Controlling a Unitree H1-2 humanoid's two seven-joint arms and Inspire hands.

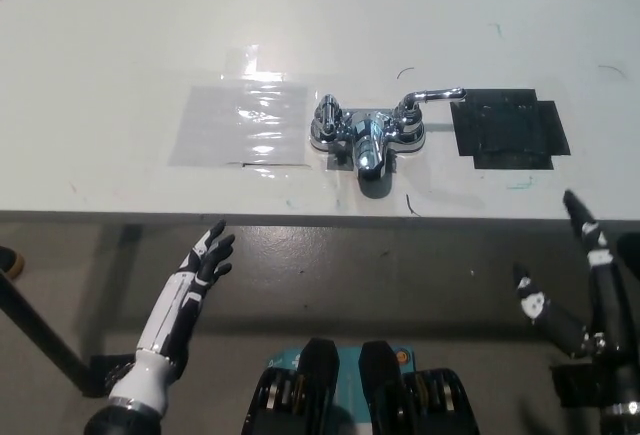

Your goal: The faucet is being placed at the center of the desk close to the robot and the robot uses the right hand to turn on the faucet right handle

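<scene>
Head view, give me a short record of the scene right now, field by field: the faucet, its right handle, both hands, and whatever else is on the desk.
faucet: chrome, near middle of the desk, spout toward the robot
right handle: lever points to picture right, nothing touching it
right hand: black, lower right, over the desk edge, open, apart from the faucet
left hand: white, lower left, below the desk edge, open, resting
other: clear sheet left of the faucet; black patch to its right
</scene>
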